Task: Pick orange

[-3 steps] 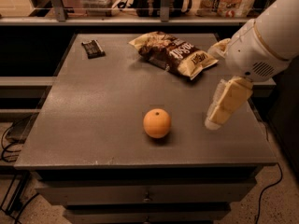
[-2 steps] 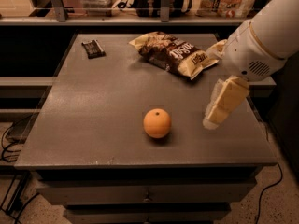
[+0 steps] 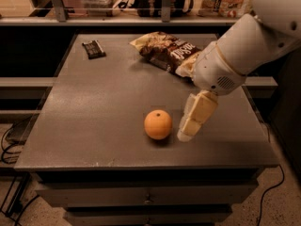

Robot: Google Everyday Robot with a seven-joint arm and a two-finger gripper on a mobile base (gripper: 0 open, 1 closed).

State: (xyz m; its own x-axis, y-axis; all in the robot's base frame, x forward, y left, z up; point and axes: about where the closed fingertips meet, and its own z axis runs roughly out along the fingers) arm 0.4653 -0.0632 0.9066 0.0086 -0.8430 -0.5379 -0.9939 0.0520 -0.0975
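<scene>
While a chip bag [image 3: 164,52] lies behind, the empty gripper [image 3: 185,134], fully open, hangs beside the orange [image 3: 158,124].

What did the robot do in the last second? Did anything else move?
The gripper moved left and down, ending close beside the orange, on its right in the picture. Nothing was grasped. The orange, chip bag and small dark packet stayed put.

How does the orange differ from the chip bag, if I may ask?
The orange is round and small; the chip bag is larger, flat and crumpled. The orange sits near the front, beside the hand; the chip bag lies farther back. Both rest on the table.
</scene>
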